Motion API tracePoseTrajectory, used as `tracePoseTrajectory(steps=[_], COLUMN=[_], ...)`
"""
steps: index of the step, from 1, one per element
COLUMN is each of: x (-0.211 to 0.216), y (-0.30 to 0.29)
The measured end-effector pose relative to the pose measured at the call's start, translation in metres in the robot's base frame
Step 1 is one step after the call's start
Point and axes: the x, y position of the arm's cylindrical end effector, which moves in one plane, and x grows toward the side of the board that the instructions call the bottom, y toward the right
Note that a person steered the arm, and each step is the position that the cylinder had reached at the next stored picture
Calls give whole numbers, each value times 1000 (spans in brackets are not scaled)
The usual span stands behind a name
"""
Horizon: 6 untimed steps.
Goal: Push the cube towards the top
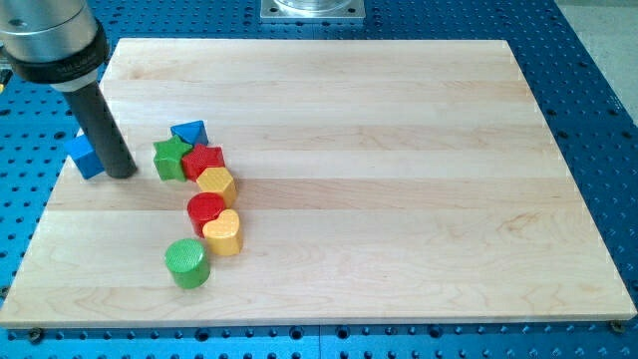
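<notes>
Our tip (123, 175) rests on the wooden board (399, 150), touching or just beside the right face of the blue cube (86, 155), which sits at the board's left edge; we carry no jaws, only the bare rod, holding nothing. From this side, any push would likely drive the cube leftward off the board instead of toward the view's top, so we judge we must first come round below it. Swinging wide risks clipping the green star (170, 159) just right of our tip, with the blue triangular block (189, 133) beyond. The cube looks small, bright blue, slightly turned, partly hidden by the rod.
</notes>
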Motion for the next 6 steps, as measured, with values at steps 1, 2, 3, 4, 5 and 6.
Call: tracePoseTrajectory(steps=[1,2,3,4,5,6], x=[23,41,44,51,49,18], y=[0,0,0,-8,-31,-28])
